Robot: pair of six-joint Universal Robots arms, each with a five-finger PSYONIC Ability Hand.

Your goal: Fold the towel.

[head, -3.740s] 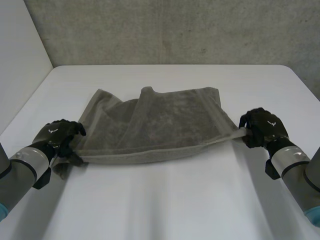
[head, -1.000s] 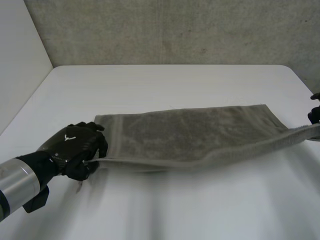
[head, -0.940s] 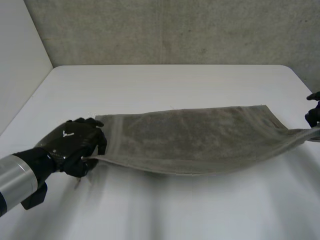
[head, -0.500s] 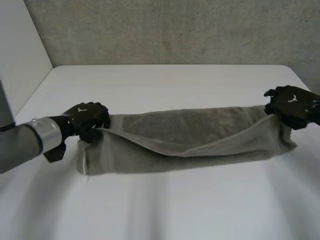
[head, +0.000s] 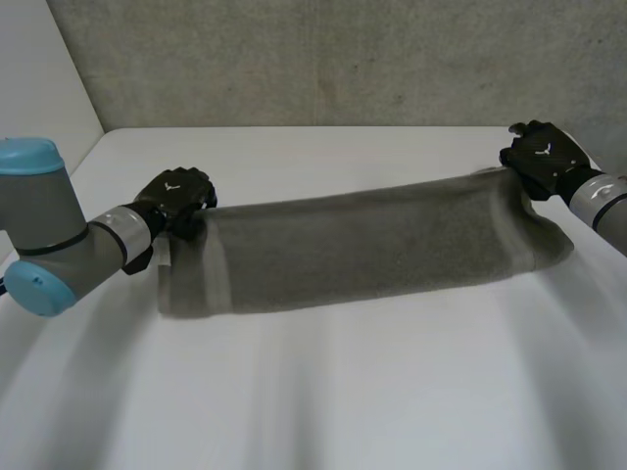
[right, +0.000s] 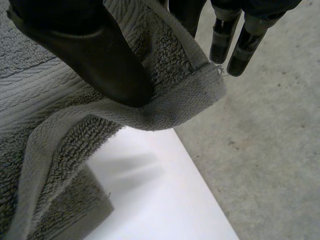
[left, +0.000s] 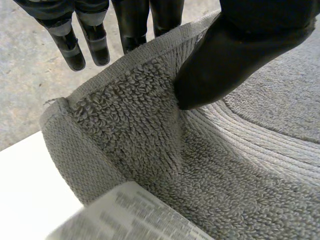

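Note:
A grey towel [head: 362, 245] lies across the white table [head: 323, 392] as a long band, its upper layer stretched between my hands. My left hand [head: 174, 199] is shut on the towel's left far corner; in the left wrist view the thumb [left: 235, 55] pinches the hemmed edge of the towel [left: 135, 125] against the fingers [left: 82, 40]. My right hand [head: 545, 159] is shut on the right far corner; in the right wrist view its thumb [right: 95, 55] presses the corner of the towel [right: 175, 80] against the fingers [right: 235, 45].
A grey concrete wall [head: 323, 59] rises just behind the table's far edge. My left arm [head: 49, 235] reaches over the table's left side. A white label [left: 130, 215] on the towel shows beneath my left hand.
Both hands have carried the towel's near edge up and away over the rest of the towel, to the far side. The towel now lies doubled as a long band.

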